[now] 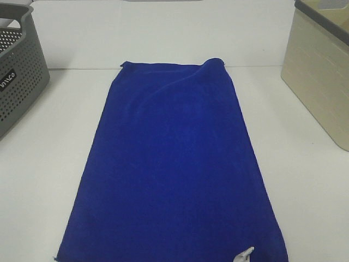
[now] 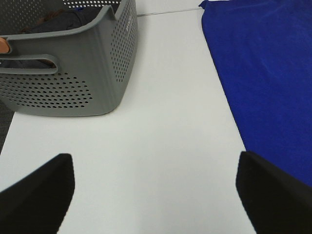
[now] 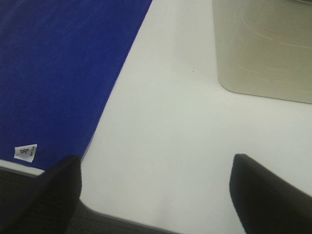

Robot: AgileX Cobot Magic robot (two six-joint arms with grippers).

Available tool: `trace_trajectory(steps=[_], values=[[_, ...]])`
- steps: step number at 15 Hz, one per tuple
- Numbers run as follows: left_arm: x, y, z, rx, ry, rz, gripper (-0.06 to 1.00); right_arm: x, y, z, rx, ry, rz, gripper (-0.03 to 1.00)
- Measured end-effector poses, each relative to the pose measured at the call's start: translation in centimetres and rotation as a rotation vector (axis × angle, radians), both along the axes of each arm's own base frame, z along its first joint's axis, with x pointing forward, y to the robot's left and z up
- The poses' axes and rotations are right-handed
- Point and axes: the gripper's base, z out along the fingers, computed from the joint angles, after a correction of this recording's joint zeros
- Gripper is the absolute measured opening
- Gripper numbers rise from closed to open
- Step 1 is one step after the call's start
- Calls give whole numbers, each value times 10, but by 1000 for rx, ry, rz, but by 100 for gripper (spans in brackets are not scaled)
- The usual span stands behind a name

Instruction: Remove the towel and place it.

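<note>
Exterior high view first: we can't see either arm in it at all, just the towel (image 1: 177,164) spread flat down the middle of the white table (image 1: 305,191), with the grey basket (image 1: 19,76) off to the left and the beige bin (image 1: 319,71) off to the right. The towel's near end runs out of frame, and its far right corner is folded over a bit. A small white tag (image 1: 244,254) pokes out at the near edge.

From the left wrist cam, the left gripper (image 2: 156,190) hangs over bare table between the grey basket and the towel's edge, jaws spread wide, nothing between them. We only get the two dark fingertips (image 2: 36,192) at the frame corners. There's some dark stuff and something orange inside the basket, but we can't make out what.

Right wrist cam is the same deal: the right gripper (image 3: 156,190) is wide open and empty, over bare table near the front edge, between the towel and the bin. The tag shows up here too, print too small to read. The bin is cut off, so we only see one wall.
</note>
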Motion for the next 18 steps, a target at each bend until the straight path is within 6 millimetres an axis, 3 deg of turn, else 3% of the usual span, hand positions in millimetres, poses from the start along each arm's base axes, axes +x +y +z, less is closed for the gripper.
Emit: trace_trajectory(steps=[18], values=[[0, 0, 0, 1, 0, 0, 85, 0, 2, 0, 24, 1, -20, 81]])
